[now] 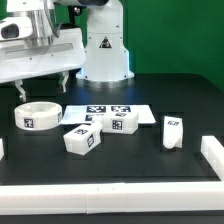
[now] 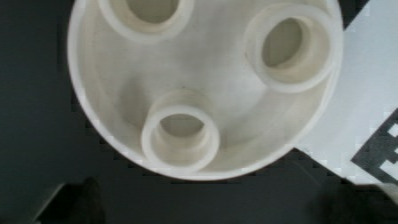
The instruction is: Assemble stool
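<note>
Black matte table point(image 1: 185, 100), green wall point(image 1: 180, 30) behind it, and the white arm base point(image 1: 105, 45) at the back centre. White rails edge the work area: left rail point(image 1: 2, 148) (only a stub in frame), front rail point(image 1: 110, 193), right rail point(image 1: 212, 156).

Exterior view, left to right:
- seat point(image 1: 38, 116) lies flat on the table near the left, with a tag on its side wall facing the camera.
- gripper point(image 1: 43, 87) hangs directly over the seat. Its fingers are spread wide with nothing between them, and the tips are clear of the rim.
- left leg point(image 1: 82, 139) lies on the table ahead of the marker board point(image 1: 108, 108), which sits flat mid-table.
- middle leg point(image 1: 121, 123) is at the board's front edge, just beside the left leg. Can't tell if the two touch.
- right leg point(image 1: 171, 131) stands alone, well apart from the other two and off the board.

Wrist view only: the seat point(image 2: 125, 90) fills the frame, its upward face a shallow dish with three round sockets. A corner of the marker board point(image 2: 365, 150) shows past its rim.

Exterior view only: the legs, rails, wall and the seat's tag.
</note>
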You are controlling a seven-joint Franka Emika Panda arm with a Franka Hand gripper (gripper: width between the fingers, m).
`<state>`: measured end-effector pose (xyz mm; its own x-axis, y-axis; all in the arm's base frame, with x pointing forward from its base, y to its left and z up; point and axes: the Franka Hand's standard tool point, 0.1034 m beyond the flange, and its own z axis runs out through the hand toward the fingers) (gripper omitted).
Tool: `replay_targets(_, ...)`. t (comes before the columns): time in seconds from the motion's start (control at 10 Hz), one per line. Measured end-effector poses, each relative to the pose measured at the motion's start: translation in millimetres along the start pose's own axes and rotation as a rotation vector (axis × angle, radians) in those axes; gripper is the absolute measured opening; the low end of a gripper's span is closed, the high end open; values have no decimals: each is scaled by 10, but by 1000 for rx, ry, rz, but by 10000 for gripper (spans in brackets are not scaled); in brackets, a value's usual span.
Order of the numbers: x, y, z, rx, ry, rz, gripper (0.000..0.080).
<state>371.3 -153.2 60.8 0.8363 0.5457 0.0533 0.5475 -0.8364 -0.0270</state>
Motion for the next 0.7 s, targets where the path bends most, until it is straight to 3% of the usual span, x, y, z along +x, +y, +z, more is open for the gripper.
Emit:
replay_targets(0.2, -128, -124, 152, 19, -20, 156, 649)
replay_targets(0.5, -260, -197, 401, 44, -55, 187, 649)
replay_targets(0.7, -243, -260, 503, 40, -61, 182, 649)
